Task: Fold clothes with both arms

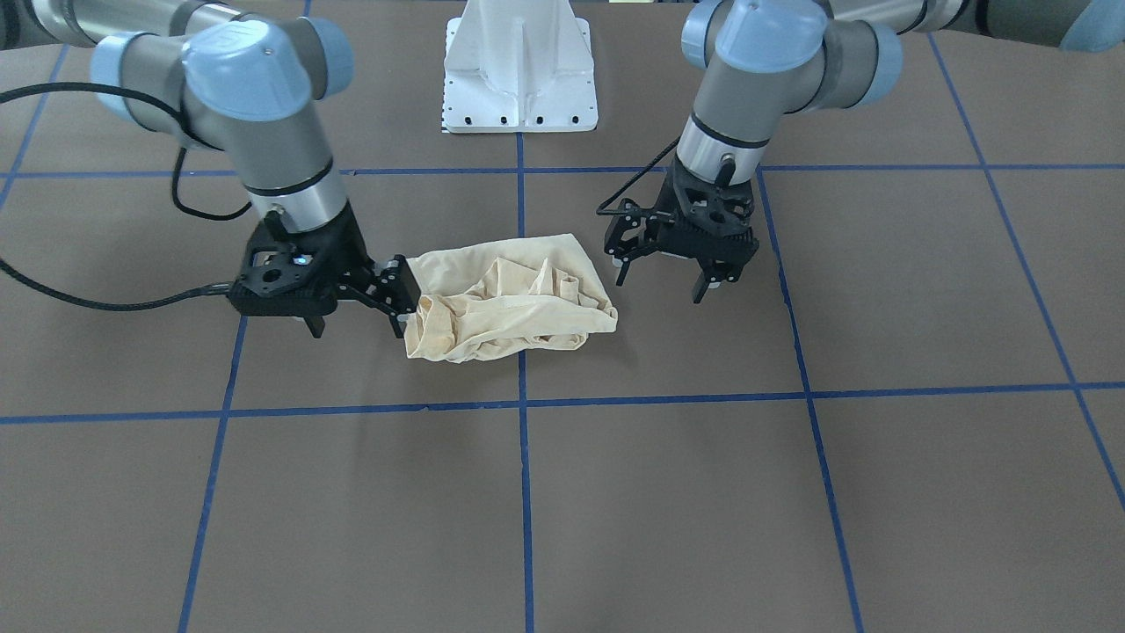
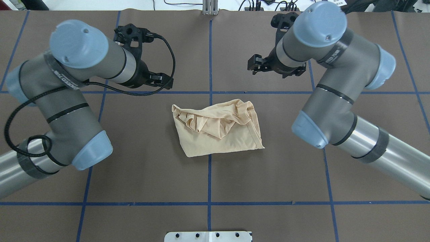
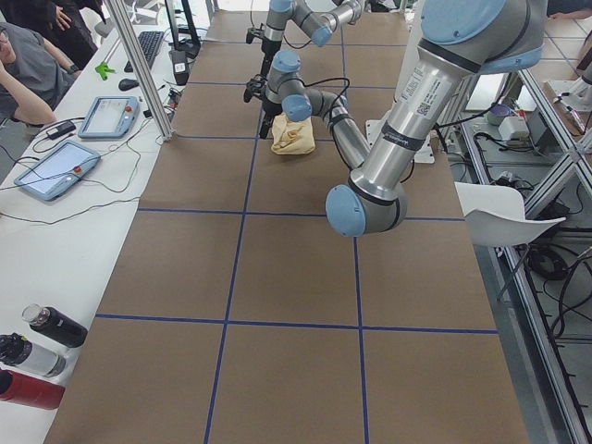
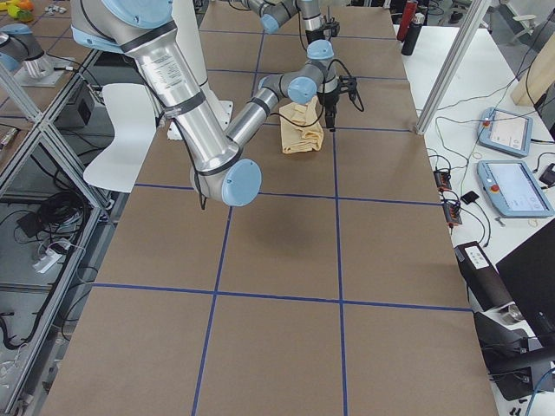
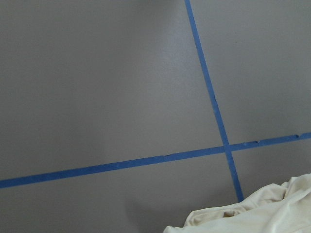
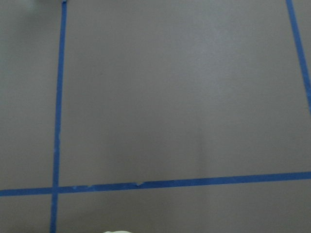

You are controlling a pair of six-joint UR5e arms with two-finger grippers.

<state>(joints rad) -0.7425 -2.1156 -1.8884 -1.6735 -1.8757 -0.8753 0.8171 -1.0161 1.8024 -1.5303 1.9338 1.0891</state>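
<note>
T-shirt (image 1: 510, 308) is lying crumpled mid-table (image 1: 703, 492), straddling a blue tape line (image 1: 526, 492) | left gripper (image 1: 664, 281) is hovering near its far edge, jaws spread, empty | right gripper (image 1: 357, 327) is hovering likewise at the other end, spread, empty

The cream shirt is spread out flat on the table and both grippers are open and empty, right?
Not flat: the cream shirt lies bunched in a crumpled heap on the table, as the overhead exterior view shows. The left gripper and the right gripper are open and empty.
</note>
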